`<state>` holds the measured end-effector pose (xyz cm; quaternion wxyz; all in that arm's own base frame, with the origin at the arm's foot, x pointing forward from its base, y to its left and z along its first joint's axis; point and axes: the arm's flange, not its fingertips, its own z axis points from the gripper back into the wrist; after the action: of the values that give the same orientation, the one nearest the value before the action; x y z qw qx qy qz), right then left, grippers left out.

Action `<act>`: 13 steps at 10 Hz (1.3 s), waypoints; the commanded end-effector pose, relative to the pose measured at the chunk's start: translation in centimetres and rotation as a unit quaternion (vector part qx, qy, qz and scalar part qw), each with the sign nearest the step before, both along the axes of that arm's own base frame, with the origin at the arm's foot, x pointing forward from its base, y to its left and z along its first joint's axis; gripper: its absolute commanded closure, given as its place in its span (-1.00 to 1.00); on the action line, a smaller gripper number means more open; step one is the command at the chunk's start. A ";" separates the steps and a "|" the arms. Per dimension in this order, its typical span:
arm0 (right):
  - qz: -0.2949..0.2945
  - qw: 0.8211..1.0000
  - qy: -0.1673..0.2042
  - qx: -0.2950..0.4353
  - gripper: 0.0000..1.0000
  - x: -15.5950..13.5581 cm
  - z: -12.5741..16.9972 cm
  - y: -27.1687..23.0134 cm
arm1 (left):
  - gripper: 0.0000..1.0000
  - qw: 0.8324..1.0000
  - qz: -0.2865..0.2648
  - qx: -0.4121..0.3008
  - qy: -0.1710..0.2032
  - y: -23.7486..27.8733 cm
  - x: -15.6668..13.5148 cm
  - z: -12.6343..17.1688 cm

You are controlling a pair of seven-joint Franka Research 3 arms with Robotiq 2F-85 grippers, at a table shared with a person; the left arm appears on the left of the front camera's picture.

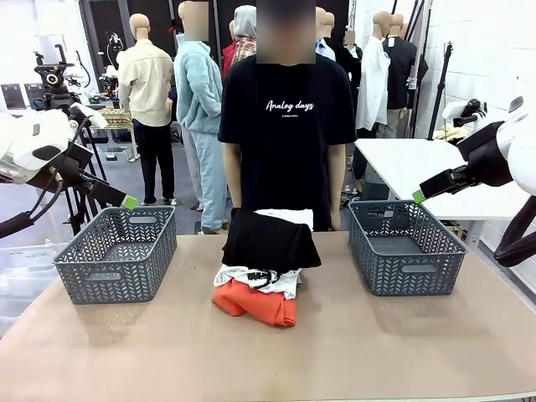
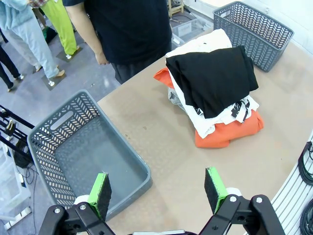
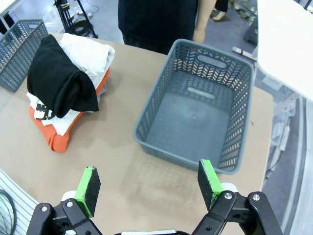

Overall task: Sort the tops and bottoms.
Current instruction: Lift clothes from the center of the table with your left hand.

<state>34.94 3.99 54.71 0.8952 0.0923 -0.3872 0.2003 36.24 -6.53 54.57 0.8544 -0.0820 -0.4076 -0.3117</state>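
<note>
Left gripper (image 2: 159, 188) and right gripper (image 3: 149, 181) hover wide open and empty. The stack sits centred, probably so either arm can reach it: black garment (image 1: 270, 239) over white printed tee (image 1: 243, 276) and orange top (image 1: 260, 306). For sorting, the left basket (image 1: 109, 280) stands at its 9 o'clock and the right basket (image 1: 410, 272) at 3.

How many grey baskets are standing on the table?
2. The left basket stands on the robot's left side of the table, the right basket on its right side, with the clothes pile between them. No further basket seems hidden.
</note>
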 end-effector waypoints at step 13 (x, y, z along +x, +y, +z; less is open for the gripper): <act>-0.002 1.000 0.000 0.008 -1.00 0.1 0.0 0.1 | -1.00 0.997 -0.035 0.057 0.031 -16.5 3.6 -1.9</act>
<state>34.89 4.01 54.77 0.8950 0.0912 -0.3879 0.2003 40.75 -23.64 52.56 0.8598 -0.0543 -0.3565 -0.3615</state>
